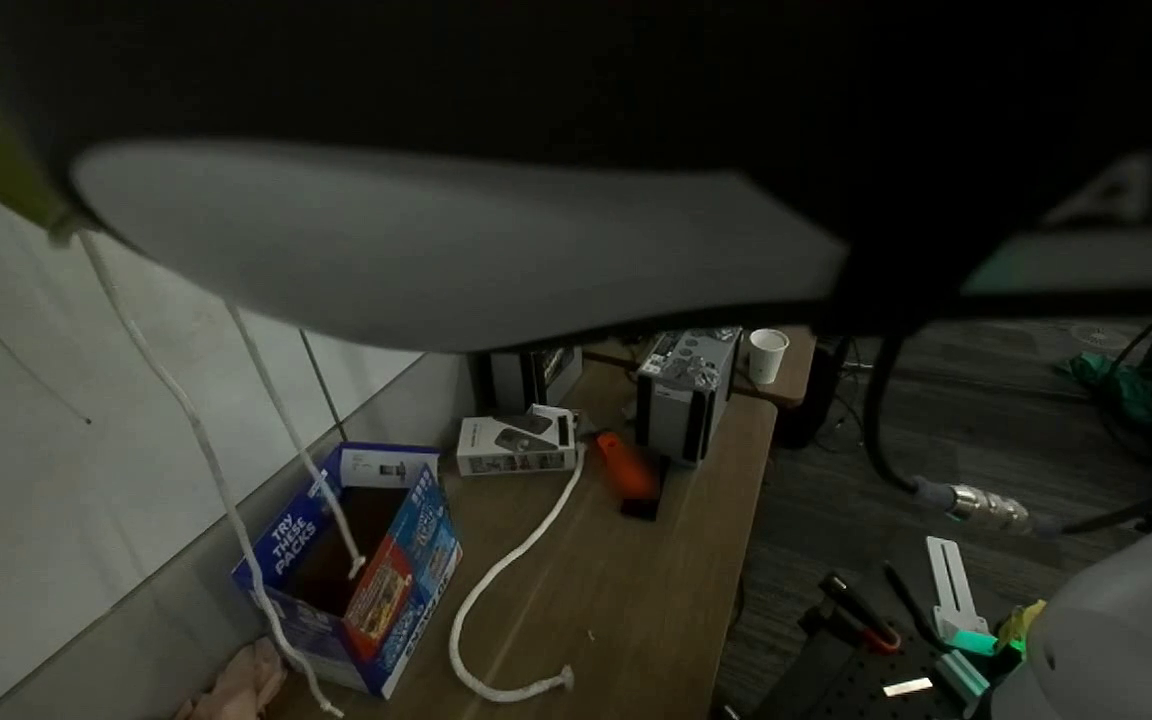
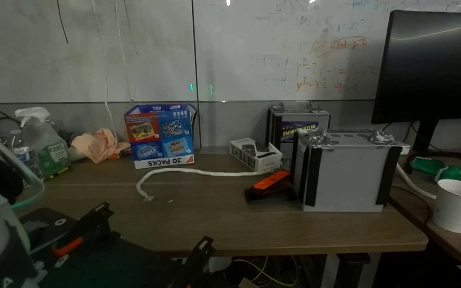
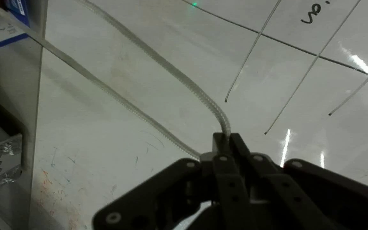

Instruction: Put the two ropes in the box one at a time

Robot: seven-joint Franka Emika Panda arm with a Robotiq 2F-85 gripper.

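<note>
Low in the wrist view, the gripper (image 3: 227,138) pinches a white rope (image 3: 171,68), jaws nearly together; in an exterior view the arm (image 1: 436,240) spans the top, the blue box (image 1: 411,590) lower left, the second rope (image 1: 456,640) beside it.

Pale rounded arm (image 1: 456,250); black jaws, round screws (image 3: 113,218).

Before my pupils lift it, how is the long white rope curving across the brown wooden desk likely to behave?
Probably floppy: the curving rope lies in a loose bend, and the similar white rope hangs bent from the black gripper. The curving rope may drag or snag, since it runs close by the white printed box.
</note>
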